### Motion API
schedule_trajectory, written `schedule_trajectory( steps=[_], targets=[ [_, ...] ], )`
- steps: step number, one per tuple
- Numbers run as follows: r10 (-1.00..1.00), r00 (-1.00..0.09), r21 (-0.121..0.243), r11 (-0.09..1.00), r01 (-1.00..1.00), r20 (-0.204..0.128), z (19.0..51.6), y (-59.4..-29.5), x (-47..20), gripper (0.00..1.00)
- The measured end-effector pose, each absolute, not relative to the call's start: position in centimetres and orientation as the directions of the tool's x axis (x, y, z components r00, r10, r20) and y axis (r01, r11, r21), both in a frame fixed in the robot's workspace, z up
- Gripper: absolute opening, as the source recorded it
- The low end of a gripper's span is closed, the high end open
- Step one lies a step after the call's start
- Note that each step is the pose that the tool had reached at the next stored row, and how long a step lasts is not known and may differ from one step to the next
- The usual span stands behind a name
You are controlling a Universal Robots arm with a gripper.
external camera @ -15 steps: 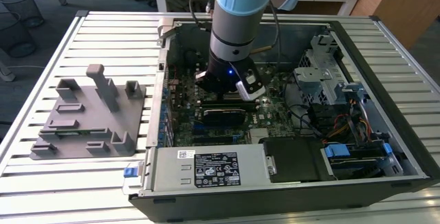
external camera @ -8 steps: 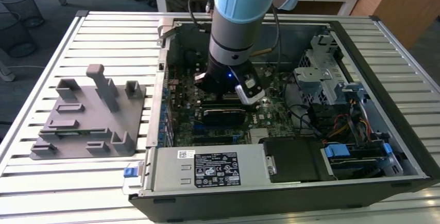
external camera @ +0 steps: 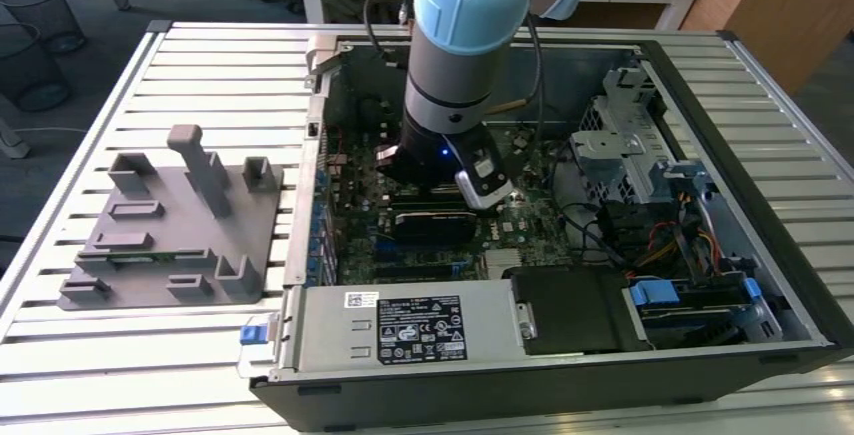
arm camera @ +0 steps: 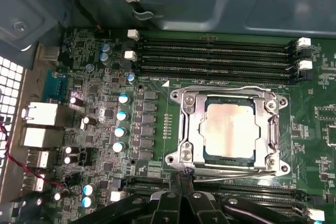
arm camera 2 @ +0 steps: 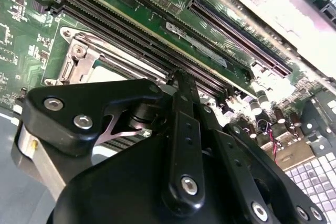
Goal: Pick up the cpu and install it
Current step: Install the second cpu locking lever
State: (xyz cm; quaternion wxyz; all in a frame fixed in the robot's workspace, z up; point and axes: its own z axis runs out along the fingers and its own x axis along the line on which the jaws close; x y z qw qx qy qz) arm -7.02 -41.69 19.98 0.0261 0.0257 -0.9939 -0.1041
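Chip: we see the cpu [arm camera: 230, 129] lying flat inside the socket frame [arm camera: 182, 129] on the green board [arm camera: 100, 129], its pale metal top showing through the frame's opening in the first wrist view.

Frame and lever: the metal frame lies down around the chip, and a thin wire lever [arm camera: 226, 88] runs along its edge; we judge the chip seated, though we cannot tell whether the lever is fully hooked.

Tool: the tool [arm camera: 181, 179] hangs just beside one edge of the frame, its black fingers [arm camera 2: 181, 129] pressed together into a narrow point and pinching nothing.

Arm: in the exterior view the arm [external camera: 461, 45] reaches straight down into the open computer case [external camera: 747, 255], above the middle of the board.

Tabletop: the grey fixture [external camera: 174, 225] with upright blocks stands on the slatted tabletop [external camera: 80, 355], at the exterior view's left of the case, well apart from the tool.

Doing it well: we would keep the closed tip off the chip's top and away from the memory slots [arm camera: 210, 59] beside the socket, and press only on the frame or lever, straight and gently, so nothing slips onto the small parts around it.

Risk: we judge a sideways scrape across the board the main hazard here.
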Motion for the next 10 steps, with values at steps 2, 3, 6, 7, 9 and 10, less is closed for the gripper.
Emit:
schedule_trajectory(
  steps=[2, 3, 6, 7, 9, 10],
  targets=[
    [-0.057, -0.997, 0.216, 0.975, -0.046, 0.046, 19.77, -41.70, -7.04, 0.11],
    [-0.057, -0.997, 0.220, 0.974, -0.046, 0.046, 19.69, -41.70, -7.06, 0.11],
    [-0.058, -0.997, 0.229, 0.972, -0.046, 0.044, 19.54, -41.70, -7.27, 0.11],
    [-0.058, -0.997, 0.232, 0.972, -0.046, 0.043, 19.51, -41.70, -7.36, 0.11],
    [-0.058, -0.997, 0.236, 0.971, -0.046, 0.042, 19.46, -41.70, -7.48, 0.11],
    [-0.058, -0.997, 0.238, 0.970, -0.046, 0.042, 19.42, -41.70, -7.51, 0.11]
  ],
)
